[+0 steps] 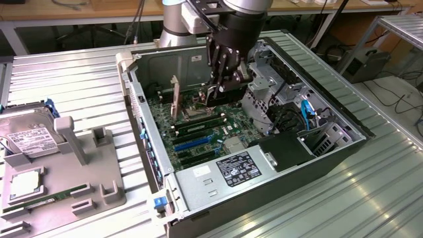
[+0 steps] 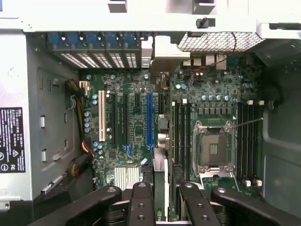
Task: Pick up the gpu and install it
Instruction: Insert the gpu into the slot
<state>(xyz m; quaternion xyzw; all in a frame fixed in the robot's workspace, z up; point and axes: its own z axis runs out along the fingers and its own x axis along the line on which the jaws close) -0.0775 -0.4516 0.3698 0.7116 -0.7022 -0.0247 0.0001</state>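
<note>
Gpu [image 2: 160,176] was gripped edge-on between the fingers [image 2: 141,203] of the partly closed pincer [image 2: 164,190], over the motherboard [image 2: 136,89] slots in the wrist view; the exterior view showed the arm [image 1: 244,20] reaching into the open computer case [image 1: 343,124] lying on the tabletop [image 1: 66,79]

Lighting even and diffuse from overhead, both views bright: pale glare streaks on the ribbed metal bench [image 1: 377,198] at the exterior view's right, case rim [image 2: 94,21] washed near white in the wrist view, motherboard [image 2: 136,127] evenly lit, soft shadow on it under the gripper [image 1: 221,91].
</note>
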